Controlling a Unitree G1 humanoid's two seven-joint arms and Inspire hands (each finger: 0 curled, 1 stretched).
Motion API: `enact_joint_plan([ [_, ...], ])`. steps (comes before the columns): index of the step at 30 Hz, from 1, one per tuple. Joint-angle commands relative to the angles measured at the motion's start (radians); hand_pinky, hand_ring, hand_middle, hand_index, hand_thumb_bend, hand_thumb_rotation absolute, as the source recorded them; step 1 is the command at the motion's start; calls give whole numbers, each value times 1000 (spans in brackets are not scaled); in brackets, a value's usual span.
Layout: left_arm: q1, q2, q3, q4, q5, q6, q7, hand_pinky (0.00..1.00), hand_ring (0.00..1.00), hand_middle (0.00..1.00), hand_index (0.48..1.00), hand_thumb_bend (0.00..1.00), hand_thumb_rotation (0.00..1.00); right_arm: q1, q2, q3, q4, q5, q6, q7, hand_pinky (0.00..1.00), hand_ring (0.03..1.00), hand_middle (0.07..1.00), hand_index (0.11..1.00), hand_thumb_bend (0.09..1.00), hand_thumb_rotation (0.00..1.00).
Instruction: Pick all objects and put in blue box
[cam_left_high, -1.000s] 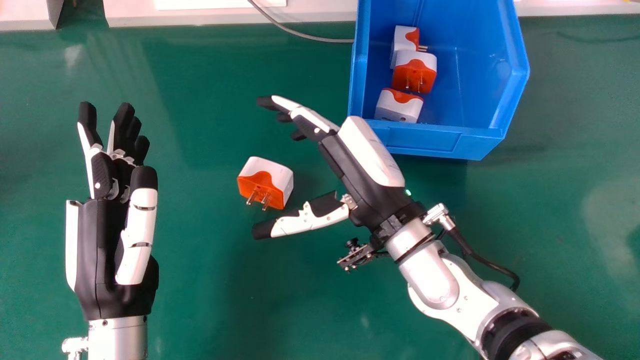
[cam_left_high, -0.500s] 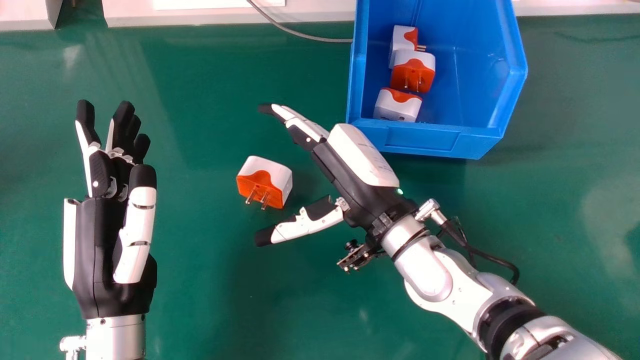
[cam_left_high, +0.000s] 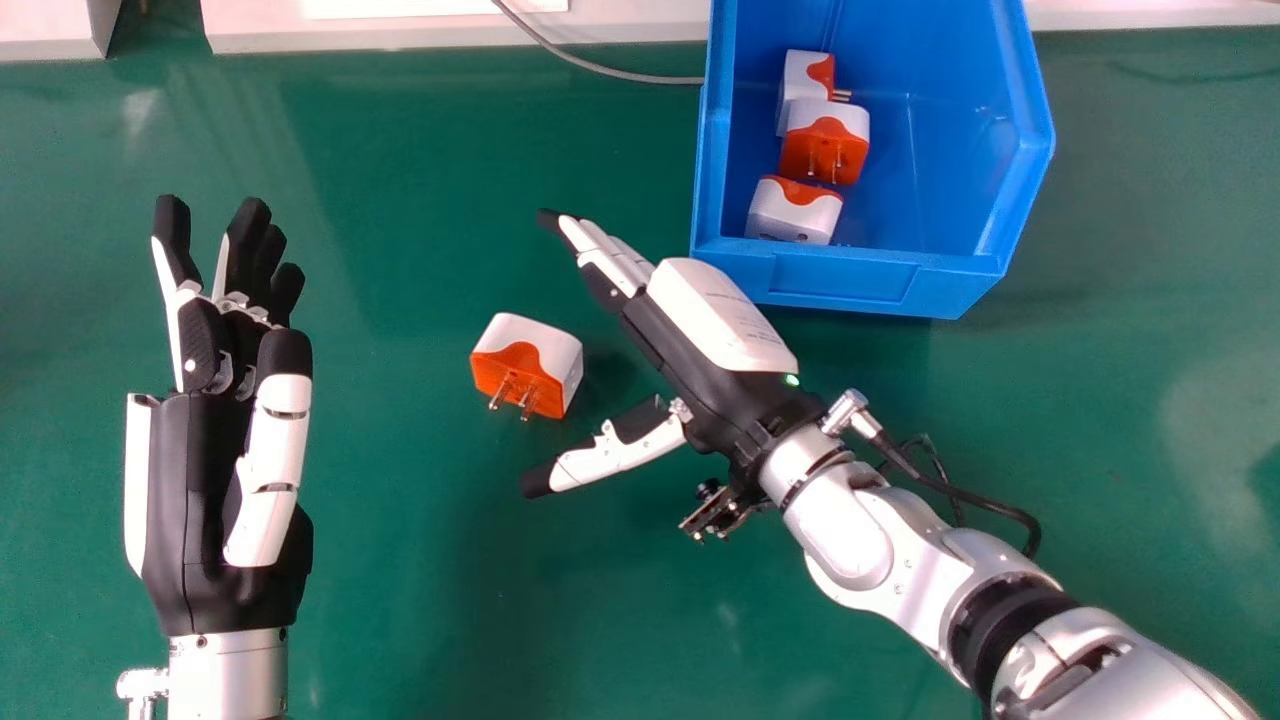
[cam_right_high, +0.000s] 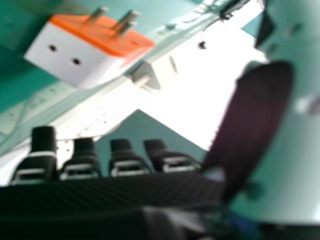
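One black and white left hand (cam_left_high: 215, 480) is at the left of the green tabletop (cam_left_high: 420, 620), with its fingers open. Next comes a chunky white and orange plug with metal pins (cam_left_high: 528, 365), sitting on the tabletop. Just beside it, the black and white right hand (cam_left_high: 715, 400) is open and holds nothing. Farther right, the blue plastic box (cam_left_high: 845, 280) has three more plugs (cam_left_high: 825, 145) inside. I think it's time to grab the last plug: the right hand should go around it, then squeeze.
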Motion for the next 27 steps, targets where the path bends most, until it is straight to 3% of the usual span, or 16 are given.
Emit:
enact_joint_plan([
  [1, -3, 8, 0, -19, -6, -2, -11, 981, 980, 973, 936, 343, 626, -42, 10, 7, 3, -4, 7, -8, 894, 977, 993, 985, 1000, 409],
  [15, -1, 5, 0, -21, -8, 7, -26, 983, 976, 973, 937, 343, 622, -73, 50, 9, 8, 5, 36, -75, 887, 977, 994, 988, 1000, 433],
  [27, 5, -6, -1, -26, -2, 1, -19, 984, 974, 972, 936, 342, 622, -59, 85, 25, 20, -7, 75, -121, 863, 957, 976, 981, 1000, 442],
])
